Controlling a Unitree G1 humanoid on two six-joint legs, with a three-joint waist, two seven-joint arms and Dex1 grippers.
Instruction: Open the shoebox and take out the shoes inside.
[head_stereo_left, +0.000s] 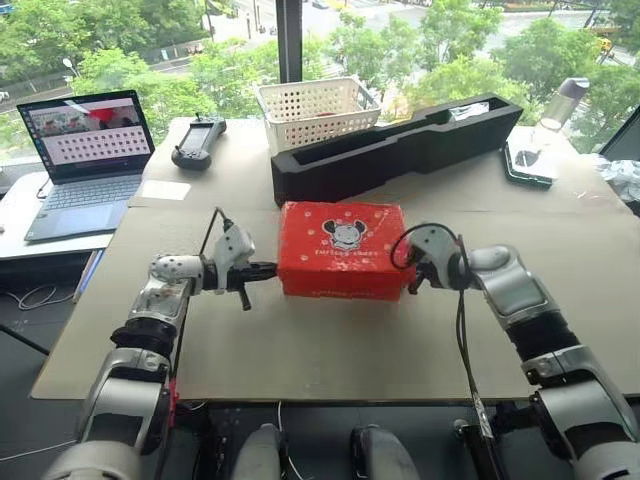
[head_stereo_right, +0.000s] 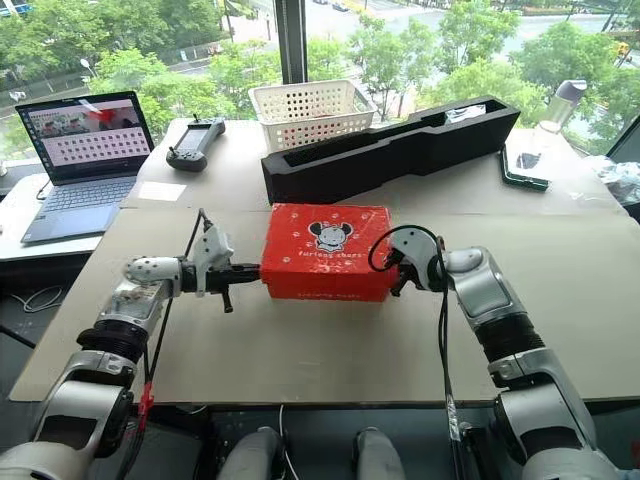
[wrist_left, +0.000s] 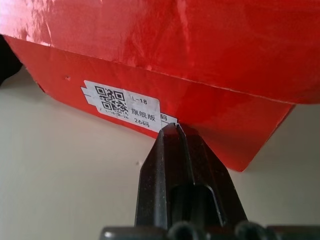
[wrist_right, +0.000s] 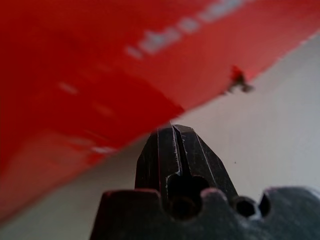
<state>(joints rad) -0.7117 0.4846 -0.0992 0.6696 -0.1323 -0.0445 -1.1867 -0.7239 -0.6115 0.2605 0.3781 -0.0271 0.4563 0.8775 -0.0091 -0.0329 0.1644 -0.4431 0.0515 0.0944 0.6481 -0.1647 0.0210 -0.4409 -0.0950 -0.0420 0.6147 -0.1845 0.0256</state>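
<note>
Red shoebox (head_stereo_left: 343, 250) lid down | left gripper (head_stereo_left: 268, 270), right gripper (head_stereo_left: 412, 270) flank ends, jaws together

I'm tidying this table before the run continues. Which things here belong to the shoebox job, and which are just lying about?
Belongs to the job:
shoebox, lid closed
left claw
right claw

Just lying about:
laptop
white basket
black foam tray
handheld controller
bottle

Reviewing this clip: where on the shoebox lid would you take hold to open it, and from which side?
Likely the lid's lower edge on the short ends of the shoebox. It lies closed and flat, and the shut left hand and right hand already flank those ends, so lifting both sides together looks most workable.
</note>
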